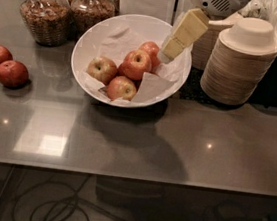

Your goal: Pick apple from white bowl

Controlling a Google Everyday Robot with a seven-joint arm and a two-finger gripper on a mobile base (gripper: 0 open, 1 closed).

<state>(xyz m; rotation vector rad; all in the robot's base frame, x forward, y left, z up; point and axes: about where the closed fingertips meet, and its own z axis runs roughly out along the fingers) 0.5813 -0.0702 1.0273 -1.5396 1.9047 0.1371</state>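
Observation:
The white bowl stands on the grey counter, lined with crumpled white paper. Several red-yellow apples lie in it: one at the left, one in the middle, one at the front and one at the back. My gripper, pale yellow, reaches down from the upper right over the bowl's right side. Its tip is just right of the back apple and above the paper. It holds nothing that I can see.
Three red apples lie on the counter at the left. Glass jars stand behind the bowl at the back left. Stacks of beige disposable bowls stand close to the right of the bowl. The counter's front edge runs below.

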